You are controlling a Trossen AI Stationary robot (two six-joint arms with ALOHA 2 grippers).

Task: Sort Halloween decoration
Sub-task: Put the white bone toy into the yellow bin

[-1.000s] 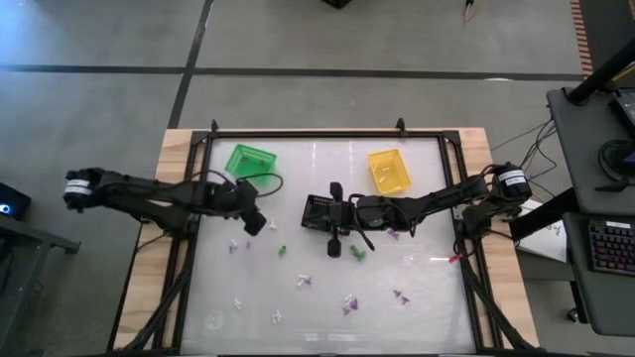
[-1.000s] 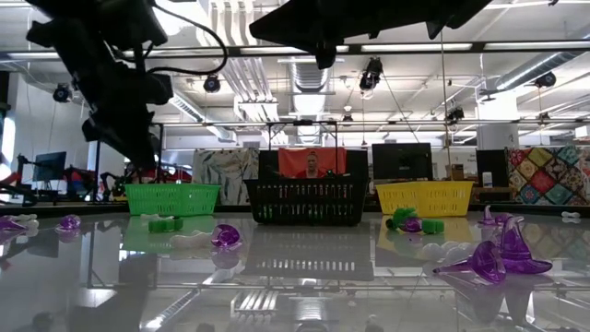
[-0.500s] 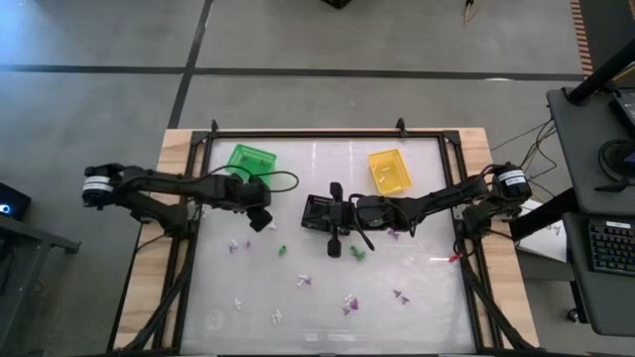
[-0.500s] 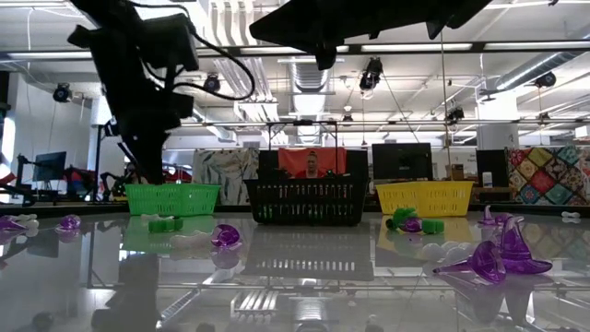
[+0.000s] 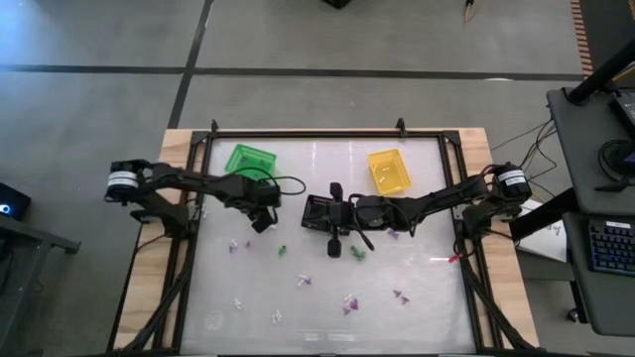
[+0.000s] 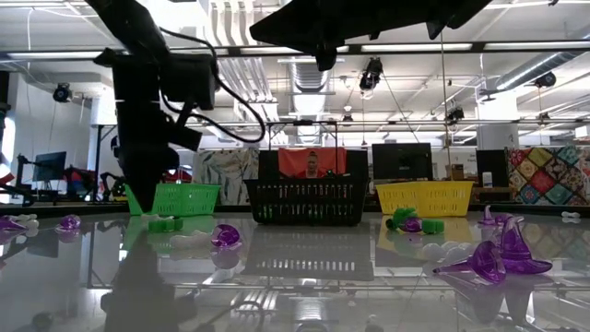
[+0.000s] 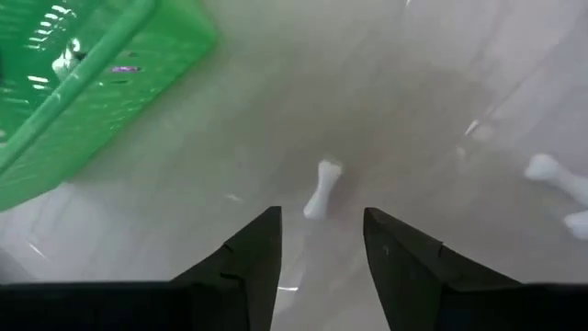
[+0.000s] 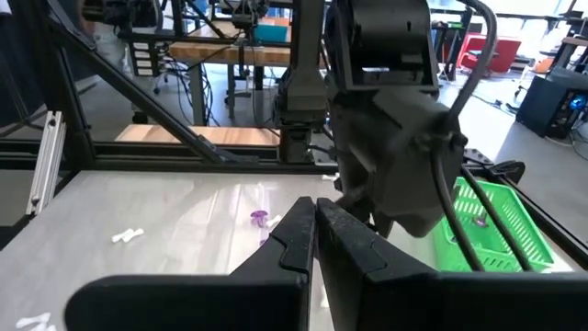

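Sorting has barely begun, we judge: most trinkets (image 5: 304, 282) lie scattered across the lower desk (image 5: 427, 297). Left gripper (image 7: 320, 241) hangs with jaws apart, empty, over a white bone (image 7: 319, 188); right gripper (image 8: 315, 223) closed, empty, mid-frame.

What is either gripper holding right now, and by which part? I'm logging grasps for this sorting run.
Nothing. The left gripper is open and empty above a white bone trinket near the green basket. The right gripper is shut with nothing between its fingers.
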